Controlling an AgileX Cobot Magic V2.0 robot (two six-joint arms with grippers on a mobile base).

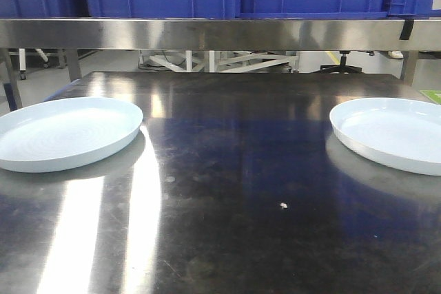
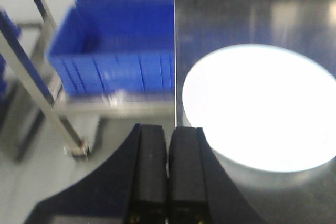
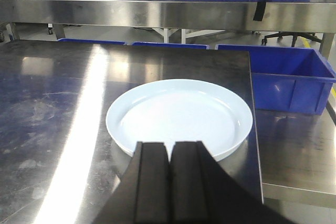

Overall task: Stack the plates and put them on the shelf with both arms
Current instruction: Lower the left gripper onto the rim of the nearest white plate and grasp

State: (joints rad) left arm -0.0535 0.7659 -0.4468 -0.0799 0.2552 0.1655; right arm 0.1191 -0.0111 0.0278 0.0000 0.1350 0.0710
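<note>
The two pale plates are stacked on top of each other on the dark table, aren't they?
No. They are on the dark table, but they are not stacked: the left plate and the right plate lie apart, one near each side. The exterior front-facing view shows it.

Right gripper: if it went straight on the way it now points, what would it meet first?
Probably the plate: the right gripper, jaws shut, points at its near rim. Its height above the tabletop is unclear, so it might pass over the rim instead.
</note>
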